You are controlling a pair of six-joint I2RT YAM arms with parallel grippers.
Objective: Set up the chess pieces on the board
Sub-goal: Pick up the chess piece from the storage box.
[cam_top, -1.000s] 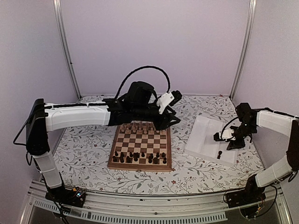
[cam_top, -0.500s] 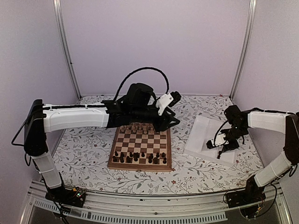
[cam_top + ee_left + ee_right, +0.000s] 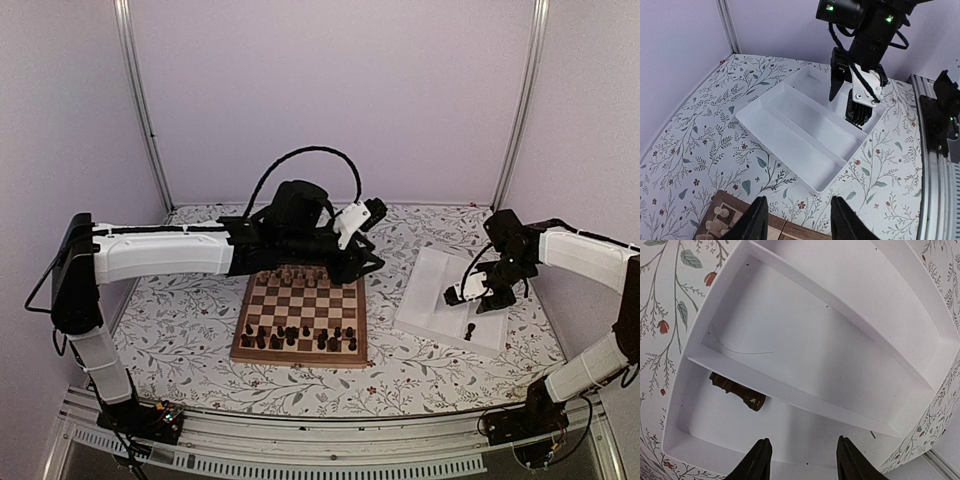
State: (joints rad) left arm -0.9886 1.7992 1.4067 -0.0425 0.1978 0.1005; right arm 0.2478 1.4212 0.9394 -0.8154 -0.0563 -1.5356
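Right end effector (image 3: pixel 802 460) is seen released and empty, its fingers spread above the white tray (image 3: pixel 805 330). In the tray's right-hand compartment one dark chess piece (image 3: pixel 737 392) lies on its side, tucked close under the dividing ridge. Trouble is to be expected from that ridge: if a descent is made without the jaws being aligned across the piece, one finger may be landed on the divider, and the rounded piece may be rolled away or pinched out. A piece grasped lying down may also be carried tilted and toppled when set on the board (image 3: pixel 304 305), where the other dark chess pieces (image 3: pixel 300 338) are packed along the near ranks and could be knocked. Left end effector (image 3: pixel 799 225), likewise released and empty, is held near the board's far right corner beside the pale pieces (image 3: pixel 295 274), so the arms' paths could be crossed.
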